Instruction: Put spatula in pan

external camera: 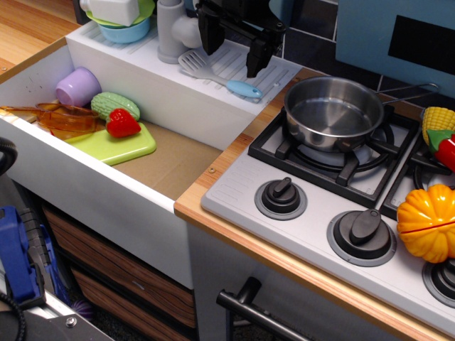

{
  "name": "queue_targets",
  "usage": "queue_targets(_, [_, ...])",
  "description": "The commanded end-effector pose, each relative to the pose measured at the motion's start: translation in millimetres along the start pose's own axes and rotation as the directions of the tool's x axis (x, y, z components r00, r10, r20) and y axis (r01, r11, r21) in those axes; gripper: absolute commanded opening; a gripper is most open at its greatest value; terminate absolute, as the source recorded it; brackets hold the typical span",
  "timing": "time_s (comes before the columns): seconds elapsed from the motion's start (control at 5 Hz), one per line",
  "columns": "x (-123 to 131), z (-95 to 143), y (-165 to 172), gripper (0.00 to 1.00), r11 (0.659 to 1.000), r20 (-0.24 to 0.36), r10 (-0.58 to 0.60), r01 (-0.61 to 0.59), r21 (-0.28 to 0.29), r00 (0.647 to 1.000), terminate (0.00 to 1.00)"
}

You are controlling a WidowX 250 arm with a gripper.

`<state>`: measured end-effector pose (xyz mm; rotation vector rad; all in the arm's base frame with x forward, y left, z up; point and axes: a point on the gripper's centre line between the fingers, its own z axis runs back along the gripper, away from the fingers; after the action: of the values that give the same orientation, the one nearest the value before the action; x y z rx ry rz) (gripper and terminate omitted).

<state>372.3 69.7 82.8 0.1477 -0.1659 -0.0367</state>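
Spatula (213,72): lies flat on ridged white drainboard (234,60) behind the sink, blue handle toward the stove, within easy reach; gripper (232,53) hangs just above it, jaws spread, holding nothing; pan (333,112) sits empty on near burner (320,153), ready to receive.

The claw (231,50) hangs above the spatula (217,73), which lies on the ribbed drainboard (234,60) behind the sink (163,163). The pan (334,112) sits on a stove burner (323,153) to the claw's right and nearer the camera. A cutting board (117,145) lies in the sink, left of and before the claw.
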Motion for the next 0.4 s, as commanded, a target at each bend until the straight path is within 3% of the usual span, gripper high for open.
queue_targets(0.0, [0.0, 0.0, 0.0, 1.0, 1.0, 0.0, 0.0, 0.0, 0.0, 1.0, 0.0])
queue_targets(0.2, [9.8, -6.9, 8.0, 1.0, 0.993, 0.03, 0.112, -0.113, 0.024, 0.993, 0.0])
